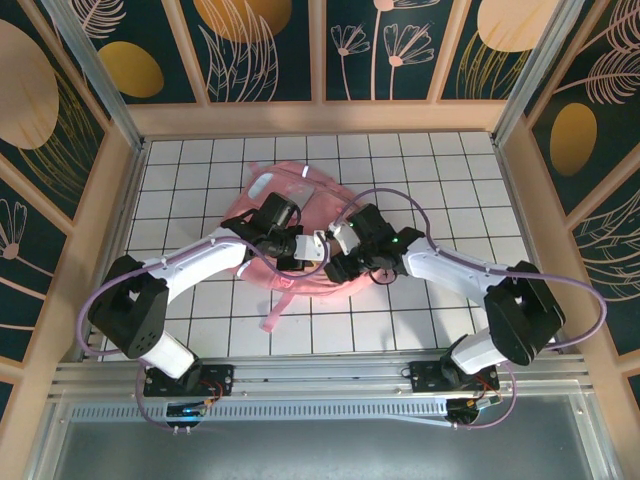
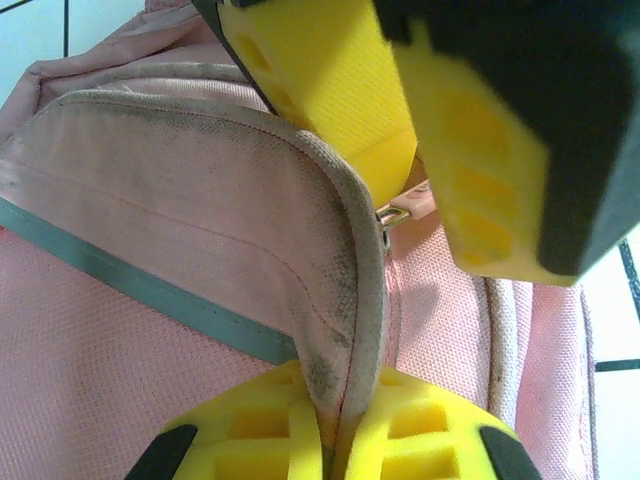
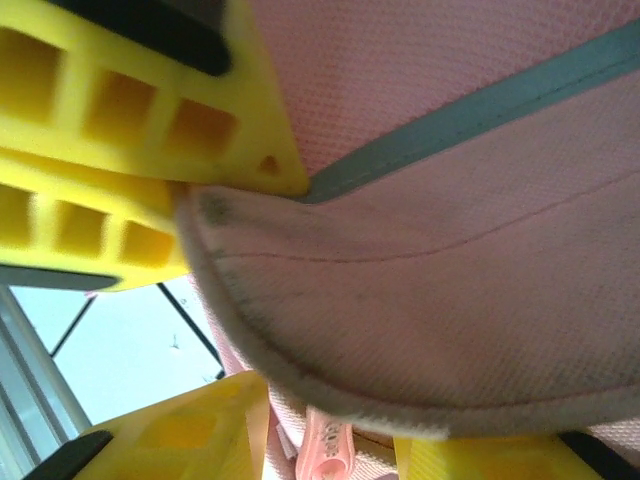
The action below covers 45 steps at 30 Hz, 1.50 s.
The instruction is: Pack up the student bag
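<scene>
So we're early: student bag (image 1: 300,200) lies on the bench (image 1: 450,170), left hand (image 2: 335,440) clenched on its flap edge (image 2: 372,290), right hand (image 3: 335,445) released, jaws apart at the same edge. We judge packing itself all left.

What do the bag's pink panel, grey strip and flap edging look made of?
Student bag panel: matte pink woven cloth, likely synthetic; fine grid weave shows. Grey strip: smoother flat tape, possibly reflective; no weave visible. Flap edging: folded fabric binding, scuffed and dirt-darkened.
</scene>
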Tool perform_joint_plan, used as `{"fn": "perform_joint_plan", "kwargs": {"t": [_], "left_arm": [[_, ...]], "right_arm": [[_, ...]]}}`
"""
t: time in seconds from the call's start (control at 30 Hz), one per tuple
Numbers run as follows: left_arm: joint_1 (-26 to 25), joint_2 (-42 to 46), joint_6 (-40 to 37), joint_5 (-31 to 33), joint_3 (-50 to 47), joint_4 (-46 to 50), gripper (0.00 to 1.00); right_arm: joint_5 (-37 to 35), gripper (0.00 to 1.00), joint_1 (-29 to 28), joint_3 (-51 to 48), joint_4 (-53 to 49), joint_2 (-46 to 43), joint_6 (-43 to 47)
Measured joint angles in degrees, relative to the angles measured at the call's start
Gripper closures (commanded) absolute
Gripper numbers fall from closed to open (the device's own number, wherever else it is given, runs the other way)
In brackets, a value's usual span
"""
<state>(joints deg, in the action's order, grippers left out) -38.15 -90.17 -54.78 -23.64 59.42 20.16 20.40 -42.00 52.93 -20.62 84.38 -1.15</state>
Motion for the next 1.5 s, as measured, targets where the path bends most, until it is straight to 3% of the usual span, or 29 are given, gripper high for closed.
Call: {"fn": "perform_joint_plan", "kwargs": {"t": [0.17, 0.23, 0.33, 0.53, 0.67, 1.03, 1.17, 1.2, 1.27, 1.33, 1.5], "left_arm": [[0.46, 0.0, 1.18, -1.7, 0.7, 0.68, 1.0], [0.74, 0.0, 1.64, -2.38, 1.31, 1.22, 1.0], [0.87, 0.0, 1.75, -2.95, 1.51, 1.29, 1.0], [0.9, 1.44, 1.81, -3.67, 1.07, -1.25, 1.0], [1.49, 5.05, -0.59, -5.03, -2.51, -5.33, 1.0], [4.94, 8.57, -8.31, -5.77, -7.87, -8.0, 1.0], [8.9, 9.14, -9.7, -8.44, -9.73, -9.44, 1.0], [10.6, 9.14, -9.7, -10.47, -9.73, -9.38, 0.97], [14.86, 9.11, -9.7, -14.69, -9.73, -8.76, 0.55], [17.68, 8.98, -8.66, -14.51, -9.73, -9.05, 0.44], [21.2, 8.07, -6.1, -12.02, -9.7, -9.16, 0.33]], "right_arm": [[-5.46, 0.63, -1.05, 0.83, -1.01, 0.07, -0.24], [-9.29, 0.83, -2.34, 1.16, -1.22, -0.04, -0.5], [-13.6, 1.0, -4.42, 1.2, -1.25, -1.29, -2.01], [-20.17, 1.0, -5.88, 0.63, -1.62, -5.42, -3.93], [-20.85, 1.0, -5.92, 0.33, -1.79, -9.16, -4.76], [-13.6, 1.0, -3.41, -0.92, -1.99, -10.21, -4.02], [-9.49, 1.0, -4.39, -1.38, 1.11, -8.87, -4.13], [-9.11, 1.0, -4.87, -1.36, 2.19, -8.55, -4.44], [-8.2, 1.0, -6.4, -0.35, 5.25, -6.93, -6.43], [-7.13, 1.0, -7.37, 1.53, 6.67, -4.42, -8.85], [-4.57, 1.0, -8.9, 4.26, 10.25, 2.27, -12.98]]}}
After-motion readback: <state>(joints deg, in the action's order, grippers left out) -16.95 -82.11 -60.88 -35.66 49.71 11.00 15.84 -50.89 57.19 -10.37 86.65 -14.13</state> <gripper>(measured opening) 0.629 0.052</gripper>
